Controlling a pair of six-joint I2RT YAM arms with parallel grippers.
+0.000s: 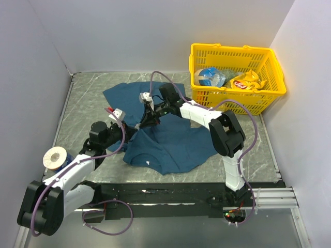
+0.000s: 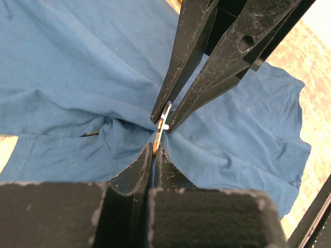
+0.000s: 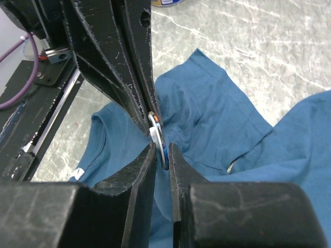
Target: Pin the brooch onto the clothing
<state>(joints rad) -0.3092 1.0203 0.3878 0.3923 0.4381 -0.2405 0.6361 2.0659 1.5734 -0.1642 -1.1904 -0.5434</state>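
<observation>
1. The clothing (image 1: pixel 176 142) lies rumpled on the surface (image 1: pixel 88 98), mid-frame.
2. The right end effector (image 3: pixel 162 150) is clamped on the brooch (image 3: pixel 160 140).
3. The left end effector (image 2: pixel 155 150), tips together, pinches its other end, just above the clothing at centre.

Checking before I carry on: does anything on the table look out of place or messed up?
The T-shirt isn't flat: it lies rumpled, its folds drawn into a pucker where the left gripper and right gripper meet at the brooch. Nothing looks spilled.
</observation>
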